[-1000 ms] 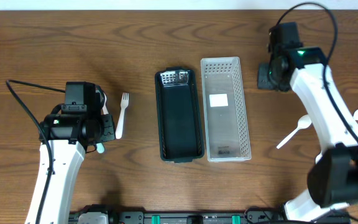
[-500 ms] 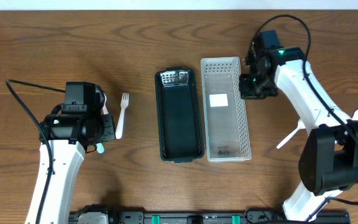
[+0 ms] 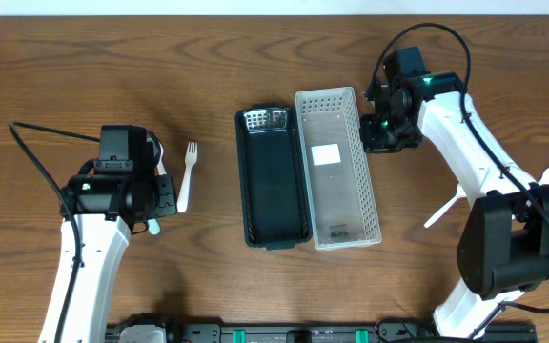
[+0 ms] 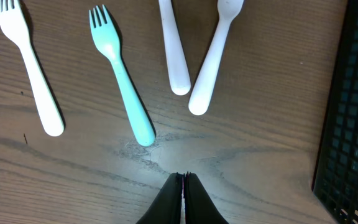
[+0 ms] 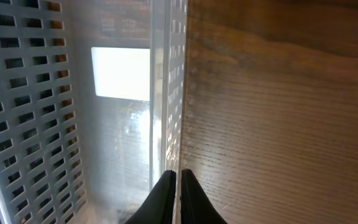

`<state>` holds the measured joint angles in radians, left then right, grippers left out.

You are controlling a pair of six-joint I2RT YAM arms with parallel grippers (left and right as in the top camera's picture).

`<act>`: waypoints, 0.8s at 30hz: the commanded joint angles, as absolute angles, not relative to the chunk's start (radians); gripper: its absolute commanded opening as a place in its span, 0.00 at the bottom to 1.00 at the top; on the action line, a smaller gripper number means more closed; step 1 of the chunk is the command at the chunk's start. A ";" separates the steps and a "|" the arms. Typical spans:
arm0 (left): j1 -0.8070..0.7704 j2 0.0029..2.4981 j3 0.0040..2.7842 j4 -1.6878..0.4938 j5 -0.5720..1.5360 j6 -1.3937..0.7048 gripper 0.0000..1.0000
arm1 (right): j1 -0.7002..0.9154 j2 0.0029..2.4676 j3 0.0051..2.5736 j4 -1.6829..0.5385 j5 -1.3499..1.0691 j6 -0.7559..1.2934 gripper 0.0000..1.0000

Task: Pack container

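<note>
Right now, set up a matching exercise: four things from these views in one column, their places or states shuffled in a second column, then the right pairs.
Column one
1. black container
2. white basket
3. teal fork
4. right gripper

Column two
A. shut, at the basket's right-hand wall
B. lying beside a white fork
C. directly left of the basket
D. slightly skewed, with a white label on its floor

Pairs: 1-C, 2-D, 3-B, 4-A
</note>
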<state>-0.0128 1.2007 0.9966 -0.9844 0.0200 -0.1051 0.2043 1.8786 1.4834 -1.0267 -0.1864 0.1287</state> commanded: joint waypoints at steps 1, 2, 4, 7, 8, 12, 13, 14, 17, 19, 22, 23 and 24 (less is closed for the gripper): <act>-0.007 1.201 1.014 -0.987 0.019 -0.110 0.07 | 0.197 1.889 1.486 -1.023 -0.063 0.153 0.10; -0.007 1.201 1.014 -0.987 0.019 -0.110 0.11 | 0.189 1.885 1.490 -1.028 -0.007 0.184 0.10; -0.007 1.201 1.014 -0.987 0.019 -0.110 0.17 | 0.162 1.864 1.499 -1.045 0.112 0.261 0.10; -0.007 1.201 1.014 -0.987 0.019 -0.110 0.37 | 0.101 1.794 1.504 -1.060 0.202 0.367 0.18; -0.007 1.201 1.014 -0.987 0.019 -0.110 0.39 | 0.079 1.769 1.504 -1.061 0.205 0.388 0.26; -0.007 1.201 1.014 -0.987 0.019 -0.110 0.48 | -0.017 1.662 1.504 -1.090 0.202 0.474 0.95; -0.007 1.201 1.014 -0.987 0.019 -0.110 0.48 | -0.036 1.646 1.503 -1.105 0.202 0.509 0.99; -0.007 1.201 1.014 -0.986 0.019 -0.110 0.48 | -0.056 1.633 1.503 -1.125 0.202 0.561 0.99; -0.007 1.201 1.014 -0.986 0.019 -0.110 0.49 | -0.106 1.626 1.491 -1.172 0.198 0.687 0.99; -0.007 1.201 1.014 -0.987 0.019 -0.110 0.49 | -0.127 1.631 1.457 -1.159 0.188 0.709 0.99; -0.007 1.201 1.014 -0.986 0.019 -0.110 0.50 | -0.146 1.647 1.367 -1.106 0.181 0.709 0.99; -0.007 1.201 1.014 -0.986 0.019 -0.110 0.49 | -0.152 1.655 1.333 -1.085 0.181 0.708 0.99; -0.007 1.201 1.014 -0.987 0.019 -0.110 0.50 | -0.158 1.660 1.304 -1.065 0.179 0.704 0.99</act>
<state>-0.0128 1.2007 0.9966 -0.9840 0.0196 -0.1081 -0.1417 1.6264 1.3788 -1.0855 0.1776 0.6521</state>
